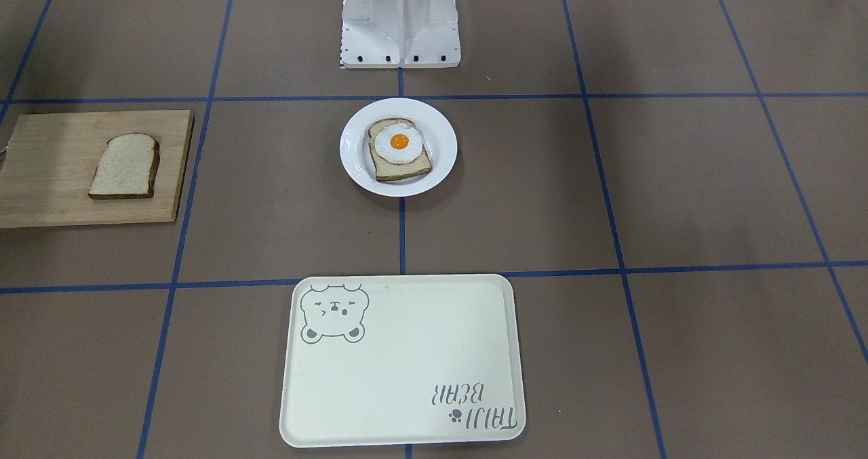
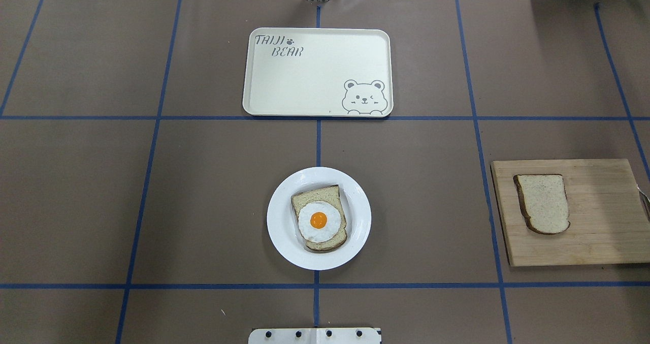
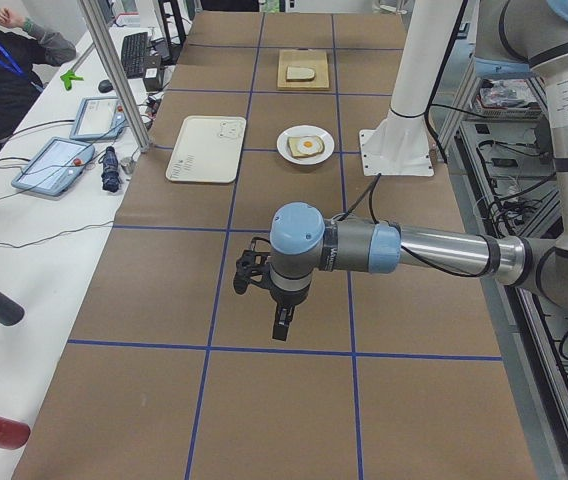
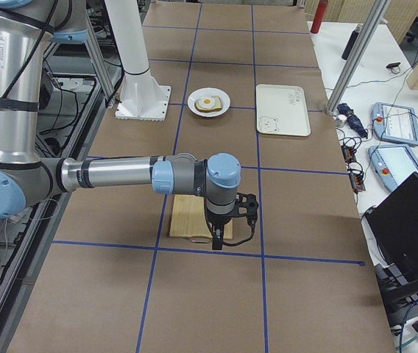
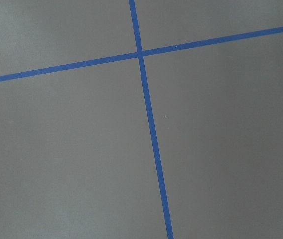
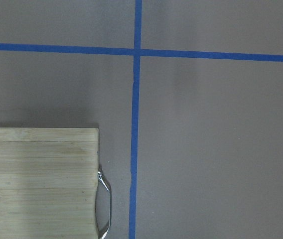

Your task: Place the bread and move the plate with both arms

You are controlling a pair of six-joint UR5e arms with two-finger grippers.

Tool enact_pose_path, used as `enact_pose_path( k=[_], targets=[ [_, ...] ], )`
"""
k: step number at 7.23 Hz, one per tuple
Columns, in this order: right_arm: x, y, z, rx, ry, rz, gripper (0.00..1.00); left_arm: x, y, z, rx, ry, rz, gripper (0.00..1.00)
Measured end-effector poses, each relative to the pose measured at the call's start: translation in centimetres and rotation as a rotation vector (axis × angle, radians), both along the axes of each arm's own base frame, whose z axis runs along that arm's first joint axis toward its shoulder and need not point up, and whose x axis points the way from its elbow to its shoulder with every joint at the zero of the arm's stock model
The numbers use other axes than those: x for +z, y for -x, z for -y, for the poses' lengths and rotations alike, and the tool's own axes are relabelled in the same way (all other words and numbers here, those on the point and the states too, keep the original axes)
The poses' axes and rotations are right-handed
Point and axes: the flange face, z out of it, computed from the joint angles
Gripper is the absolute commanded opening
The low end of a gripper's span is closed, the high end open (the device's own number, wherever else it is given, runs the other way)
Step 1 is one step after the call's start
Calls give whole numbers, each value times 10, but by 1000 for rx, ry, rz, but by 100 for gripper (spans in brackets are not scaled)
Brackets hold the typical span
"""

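So the plain slice of pale speckled bread with the dark brown crust (image 2: 542,203) is lying flat on a light bamboo cutting board (image 2: 599,232), way over on the robot's right side of the brown paper-covered table (image 2: 203,207). The round glossy white plate (image 2: 284,242) sits in the middle, just in front of the robot's base, right on one of the blue tape lines. It's got a second bread slice (image 2: 317,195) topped with a fried egg on it. Further out along that same line is the cream rectangular tray with the bear drawing (image 2: 304,85), well apart from the plate.

The grey-and-silver left arm (image 3: 434,250) is stretched out over bare table with its black left gripper (image 3: 280,328) pointing down, well away from the plate. You can't tell whether its fingers are spread or closed. Same deal with the right arm (image 4: 113,175): its black right gripper (image 4: 218,239) hangs by the board's outer end, where the thin metal handle (image 6: 105,204) is, and its finger gap can't be made out either.
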Motion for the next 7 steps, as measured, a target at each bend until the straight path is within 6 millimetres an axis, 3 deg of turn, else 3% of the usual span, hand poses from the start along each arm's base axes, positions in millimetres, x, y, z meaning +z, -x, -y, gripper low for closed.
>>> enact_pose_path(
  k=[4,7],
  targets=[
    [-12,-1,-1,0,-23,-2,100,-16,1,7,-1,-39,7,98],
    [-46,3,23,-2,-140,28,100,-44,4,34,-9,-142,11,98]
  ],
)
